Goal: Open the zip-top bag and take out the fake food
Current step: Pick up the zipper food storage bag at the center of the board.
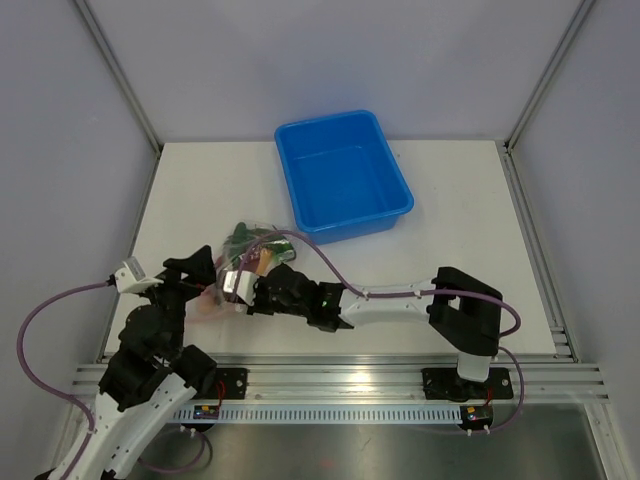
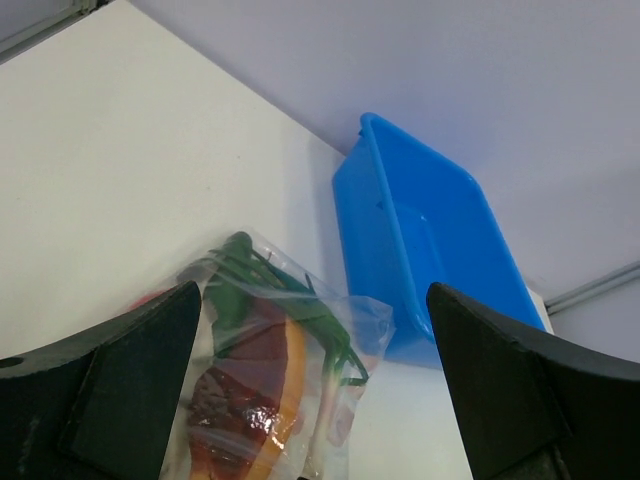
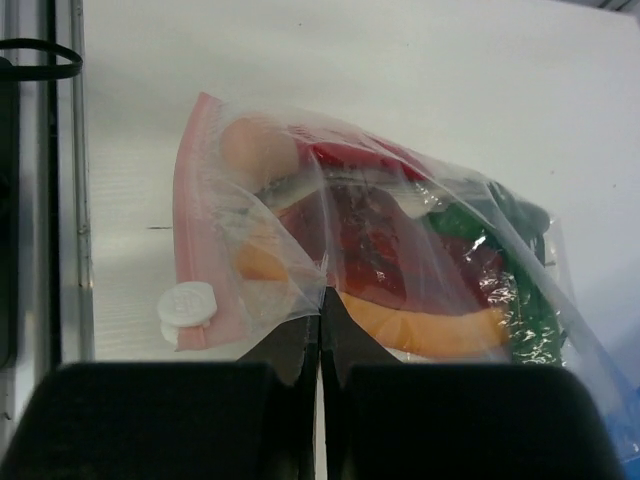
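Farther back, a blue tub (image 1: 345,175) stands near the zip-top bag (image 1: 250,245).

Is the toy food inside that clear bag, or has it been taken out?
Inside. In the right wrist view the red, orange and green toy food shows through the clear plastic of the bag around it.

White table (image 1: 180,200) (metal rail (image 1: 340,378) in front), pale grey walls (image 1: 330,60).
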Tool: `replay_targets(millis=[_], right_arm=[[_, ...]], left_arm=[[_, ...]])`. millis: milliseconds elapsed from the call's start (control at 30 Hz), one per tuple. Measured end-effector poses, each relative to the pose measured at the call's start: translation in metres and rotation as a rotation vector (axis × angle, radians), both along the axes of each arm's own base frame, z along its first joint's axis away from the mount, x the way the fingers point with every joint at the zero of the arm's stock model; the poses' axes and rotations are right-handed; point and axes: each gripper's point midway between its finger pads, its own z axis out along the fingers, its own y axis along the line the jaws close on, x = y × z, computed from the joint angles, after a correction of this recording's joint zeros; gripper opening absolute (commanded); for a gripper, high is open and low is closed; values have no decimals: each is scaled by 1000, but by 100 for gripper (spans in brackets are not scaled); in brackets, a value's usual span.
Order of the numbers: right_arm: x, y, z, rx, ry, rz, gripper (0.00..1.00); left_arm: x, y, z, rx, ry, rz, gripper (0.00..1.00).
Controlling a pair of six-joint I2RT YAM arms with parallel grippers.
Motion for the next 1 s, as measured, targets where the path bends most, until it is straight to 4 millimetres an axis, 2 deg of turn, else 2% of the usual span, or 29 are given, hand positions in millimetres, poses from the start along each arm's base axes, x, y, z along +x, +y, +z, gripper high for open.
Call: replay_targets(millis=[200,400,767,1000], right_arm=[[9,-9,5,-12,203,-64,0],[21,-27,17,28,405,-123,0],[-2,-37,38,75,623,-106,0],[7,-46,36,80,697,-146,0]], left_arm=[[-4,-17,8,18,-100,-121,99],[-2,-39,8,72,-136,-233,99],[-12,-78,30,127,-271,-451,99],[-20,-91,38,146,-318,-534,99]])
